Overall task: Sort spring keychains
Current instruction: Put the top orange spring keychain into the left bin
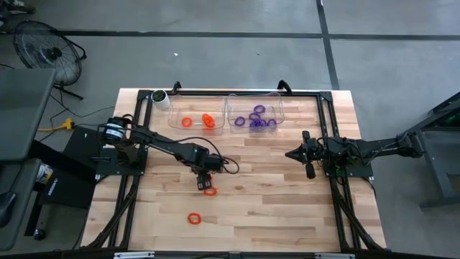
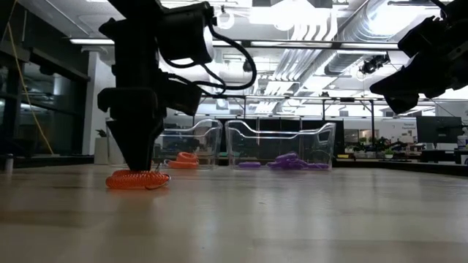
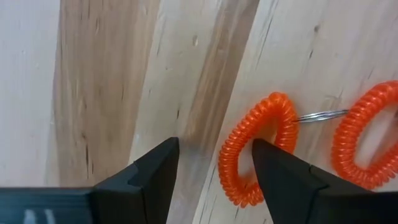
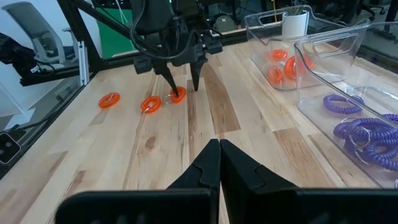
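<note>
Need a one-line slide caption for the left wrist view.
Open left gripper lowered over an orange keychain on the table, one finger inside its coil.

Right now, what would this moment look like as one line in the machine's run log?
left gripper: open, one finger inside orange keychain on table | right gripper: shut, waiting | bins: partly filled

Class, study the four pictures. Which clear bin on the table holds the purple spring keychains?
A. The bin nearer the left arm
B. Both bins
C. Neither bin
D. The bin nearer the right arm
D: in the high view the purple keychains lie in the bin on the right arm's side; the other bin holds orange keychains.
</note>
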`<state>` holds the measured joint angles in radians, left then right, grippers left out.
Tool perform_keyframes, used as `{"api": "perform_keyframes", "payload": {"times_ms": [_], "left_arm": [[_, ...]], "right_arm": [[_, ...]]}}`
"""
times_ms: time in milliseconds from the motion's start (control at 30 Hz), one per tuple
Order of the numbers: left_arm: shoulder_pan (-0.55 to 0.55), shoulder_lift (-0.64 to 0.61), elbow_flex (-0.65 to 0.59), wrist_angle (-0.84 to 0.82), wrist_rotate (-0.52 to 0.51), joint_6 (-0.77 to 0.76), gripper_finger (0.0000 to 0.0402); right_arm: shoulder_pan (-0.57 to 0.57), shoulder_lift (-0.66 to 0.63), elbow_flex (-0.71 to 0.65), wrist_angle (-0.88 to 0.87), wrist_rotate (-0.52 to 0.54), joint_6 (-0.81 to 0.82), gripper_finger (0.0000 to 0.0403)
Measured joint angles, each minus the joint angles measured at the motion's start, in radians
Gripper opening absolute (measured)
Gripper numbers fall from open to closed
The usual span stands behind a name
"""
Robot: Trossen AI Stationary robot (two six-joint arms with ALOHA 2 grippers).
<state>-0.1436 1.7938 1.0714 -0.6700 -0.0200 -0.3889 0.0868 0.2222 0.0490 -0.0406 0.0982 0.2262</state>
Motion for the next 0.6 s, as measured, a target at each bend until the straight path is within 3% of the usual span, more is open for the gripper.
{"api": "perform_keyframes", "payload": {"times_ms": [233, 600], "left_arm": [[0.0, 0.007, 0.001, -0.003, 0.006, 0.0, 0.0184], [0.008, 0.009, -0.001, -0.007, 0.027, -0.008, 0.0071]], "right_arm": [[0.0, 0.0, 0.0, 0.0, 0.0, 0.0, 0.0], [0.0, 0.0, 0.0, 0.0, 0.0, 0.0, 0.0]]}}
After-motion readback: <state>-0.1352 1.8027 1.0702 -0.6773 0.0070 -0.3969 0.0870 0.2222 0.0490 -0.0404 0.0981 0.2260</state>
